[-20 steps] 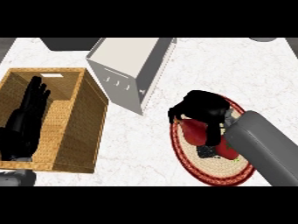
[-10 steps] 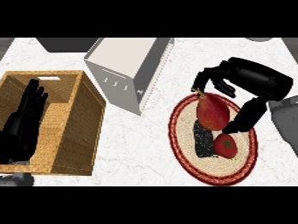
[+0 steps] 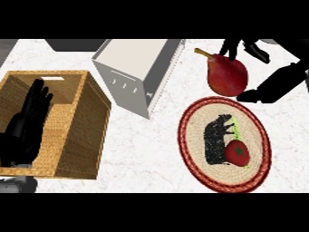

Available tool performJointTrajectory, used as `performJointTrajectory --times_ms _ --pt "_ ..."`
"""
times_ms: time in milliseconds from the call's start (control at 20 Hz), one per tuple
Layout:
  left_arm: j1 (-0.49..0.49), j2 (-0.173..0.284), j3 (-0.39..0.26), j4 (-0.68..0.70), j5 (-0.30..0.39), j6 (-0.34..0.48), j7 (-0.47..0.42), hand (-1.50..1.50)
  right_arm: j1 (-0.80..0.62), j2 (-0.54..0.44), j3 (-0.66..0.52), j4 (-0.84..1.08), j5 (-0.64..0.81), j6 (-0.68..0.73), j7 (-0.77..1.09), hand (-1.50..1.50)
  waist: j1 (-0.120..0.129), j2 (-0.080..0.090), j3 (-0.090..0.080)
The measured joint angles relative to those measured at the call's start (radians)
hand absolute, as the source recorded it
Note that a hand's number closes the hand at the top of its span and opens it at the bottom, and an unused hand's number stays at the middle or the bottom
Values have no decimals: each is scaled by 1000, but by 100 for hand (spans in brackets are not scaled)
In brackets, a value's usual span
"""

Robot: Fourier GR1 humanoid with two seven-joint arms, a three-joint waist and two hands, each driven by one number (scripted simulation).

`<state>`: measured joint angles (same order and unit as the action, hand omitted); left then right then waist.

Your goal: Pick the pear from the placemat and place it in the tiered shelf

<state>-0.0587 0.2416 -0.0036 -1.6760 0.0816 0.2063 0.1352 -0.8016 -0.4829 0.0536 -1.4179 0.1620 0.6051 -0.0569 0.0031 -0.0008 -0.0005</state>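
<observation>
Up at two o'clock, the right robot hand (image 3: 272, 77) grasps the pear (image 3: 227, 74): fingers curl down over the fruit's top, next to its brown stem, while the thumb reaches in from the right toward its lower side. The pear is dark red, stem pointing to eleven o'clock, and it hangs clear of the placemat (image 3: 257, 129), just past the mat's twelve o'clock rim. The grey forearm leaves the view at the upper right corner.

Below it, at five o'clock, the oval placemat lies flat on the white marbled desk (image 3: 150, 149). It has a red woven border, a pale centre, a black animal figure and a small red tomato lying near its lower right.

Immediately to the pear's left, at twelve o'clock, stands the white tiered shelf (image 3: 133, 68), seen from above, its pale top compartment open and tilted in the view.

At nine o'clock sits a wicker basket (image 3: 89, 127). The left robot hand (image 3: 23, 129) shows over it, released, fingers straight and pointing up, resting and holding nothing.
</observation>
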Motion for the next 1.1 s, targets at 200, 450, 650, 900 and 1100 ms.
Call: performJointTrajectory --times_ms 200,450,650,900,1100 --pt "-26 -1 14 18 -1 -10 5 0 -87 54 -7 132 60 -55 -21 150 8 3 0" --pt "-13 -6 18 3 -8 -22 7 0 -162 134 -10 272 122 -132 -42 150 14 4 0" --pt "-36 -26 4 17 -29 -10 14 0 -234 198 -10 435 182 -222 -106 150 21 7 0" --pt "-38 -41 -2 13 -41 -10 12 0 -307 251 -29 614 229 -314 -206 150 22 5 1" --pt "-54 -36 10 15 -38 -19 18 0 -355 294 -52 732 250 -385 -269 150 22 3 3"
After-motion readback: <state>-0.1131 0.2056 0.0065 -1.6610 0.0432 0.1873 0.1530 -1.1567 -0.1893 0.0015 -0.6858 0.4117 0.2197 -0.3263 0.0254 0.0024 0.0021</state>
